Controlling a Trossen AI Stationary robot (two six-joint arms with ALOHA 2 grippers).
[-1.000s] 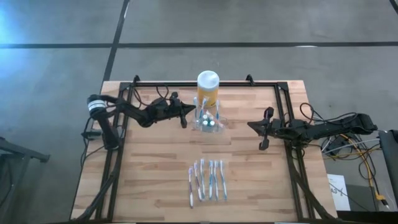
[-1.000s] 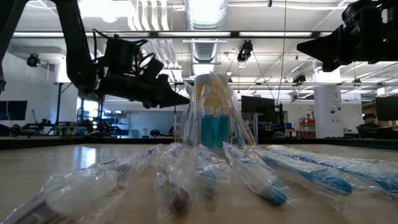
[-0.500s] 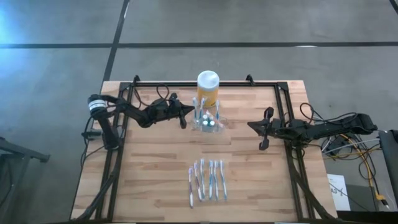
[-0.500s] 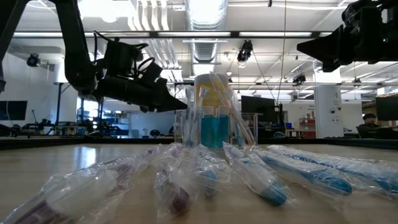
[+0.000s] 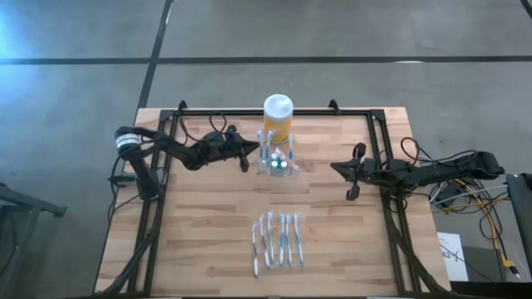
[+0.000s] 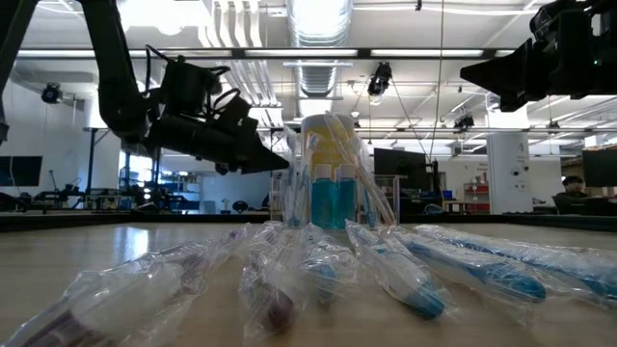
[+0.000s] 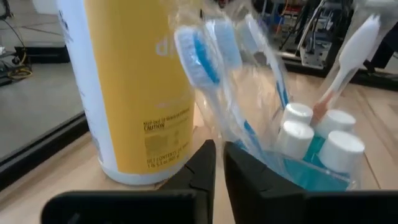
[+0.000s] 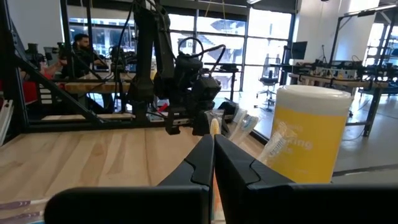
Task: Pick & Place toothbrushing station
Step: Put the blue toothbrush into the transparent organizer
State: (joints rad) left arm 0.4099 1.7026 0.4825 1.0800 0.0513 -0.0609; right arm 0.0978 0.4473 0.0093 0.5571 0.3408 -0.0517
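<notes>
Jaws of left gripper (image 5: 247,154) pressed nearly together, only a thin slit between the tips in the left wrist view; holding nothing. Tips sit just beside the toothbrushing station (image 5: 278,161), on its left in the high view; whether they touch its wrapping cannot be told. Jaws of right gripper (image 5: 352,172) also pressed together, empty, well apart from the station near the right edge of the wooden surface (image 5: 208,216).

Writing: yellow jar (image 7: 134,87) carries a block of small print with the word "CAUTION" legible; larger pale lettering on it not readable.

Station: clear holder, upright, toward the far middle of the surface, directly in front of the yellow jar, close to or touching it. Contents: wrapped blue-and-white toothbrushes (image 7: 205,59) standing up, white-capped tubes (image 7: 311,140) with blue below.

Row of wrapped toothbrushes (image 5: 277,241) lies flat at the near middle, well apart from both grippers.
</notes>
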